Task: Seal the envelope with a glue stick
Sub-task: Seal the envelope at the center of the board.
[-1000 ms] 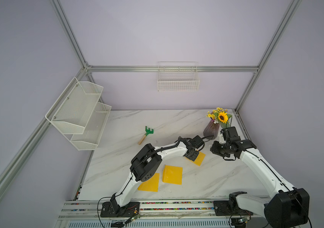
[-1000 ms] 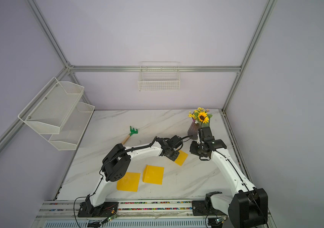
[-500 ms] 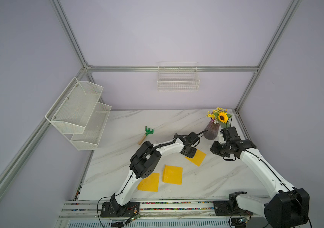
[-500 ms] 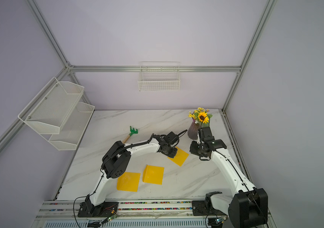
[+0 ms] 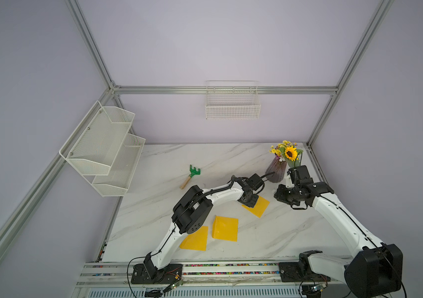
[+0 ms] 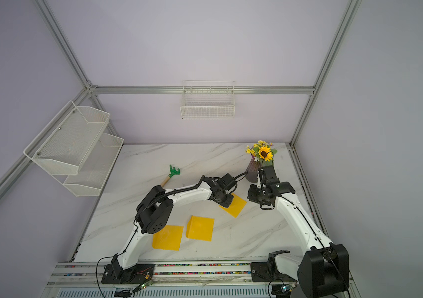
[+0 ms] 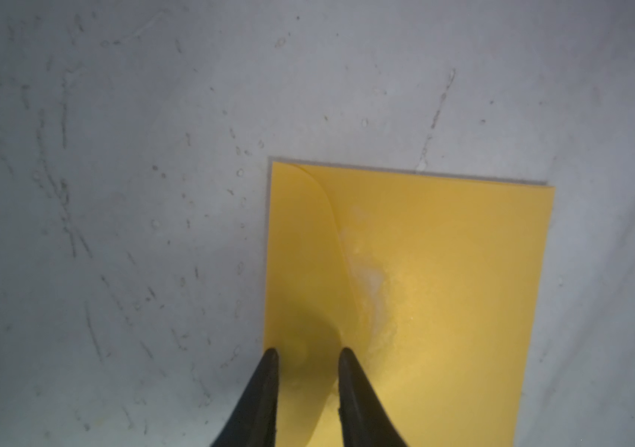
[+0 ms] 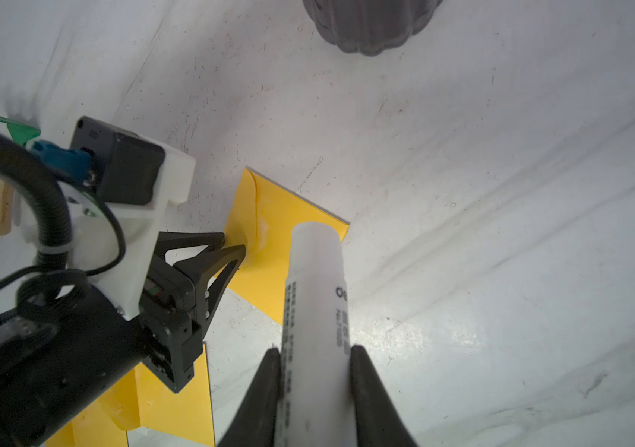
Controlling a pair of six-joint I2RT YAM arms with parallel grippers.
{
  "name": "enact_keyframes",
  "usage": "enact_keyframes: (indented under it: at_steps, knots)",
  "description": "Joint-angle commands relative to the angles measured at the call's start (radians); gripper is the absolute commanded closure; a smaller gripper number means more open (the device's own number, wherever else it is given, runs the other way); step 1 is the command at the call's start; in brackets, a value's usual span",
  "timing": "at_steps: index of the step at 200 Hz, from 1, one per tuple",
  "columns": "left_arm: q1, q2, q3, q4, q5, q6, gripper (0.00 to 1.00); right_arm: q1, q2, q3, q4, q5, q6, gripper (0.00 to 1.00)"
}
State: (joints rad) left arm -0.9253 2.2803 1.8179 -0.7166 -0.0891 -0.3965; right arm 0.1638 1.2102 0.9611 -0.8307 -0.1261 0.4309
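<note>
nearest the front rail, a spare yellow envelope (image 5: pixel 195 240) lies partly under the left arm, with a second spare envelope (image 5: pixel 226 229) just beside it, both on the marble table (image 5: pixel 153 206). further in, the task envelope (image 7: pixel 443 309) lies flat with its flap folded down and a whitish smear (image 7: pixel 370 278) beside the curved flap edge. the left gripper (image 7: pixel 308 354) has its tips down at that envelope near one edge, jaws a little apart, with only paper showing between them and nothing gripped. just beside it, the right gripper (image 8: pixel 316 350) is clamped tight on the glue stick (image 8: pixel 316 278). the white tube's end points at a corner of the same envelope; whether it touches i cannot tell. beyond are a green toy rake (image 5: pixel 191 175) and a purple vase (image 5: pixel 273 171) of sunflowers. on the walls hang a mesh shelf (image 5: pixel 102 144) and a wire basket (image 5: pixel 232 108).
</note>
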Motion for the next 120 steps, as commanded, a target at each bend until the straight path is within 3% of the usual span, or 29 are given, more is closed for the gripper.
enact_keyframes:
  at_steps: [1, 72, 120]
  knots:
    - [-0.013, 0.059, 0.029, -0.079, -0.067, 0.024, 0.71, 0.005, 0.004, 0.000, 0.004, -0.008, -0.013, 1.00]
    - [-0.030, 0.130, 0.087, -0.200, -0.138, 0.001, 0.71, 0.005, 0.003, 0.006, 0.004, -0.010, -0.016, 1.00]
    - [-0.029, -0.007, 0.000, -0.053, -0.059, -0.003, 0.68, 0.006, -0.003, 0.006, 0.001, -0.015, -0.017, 1.00]
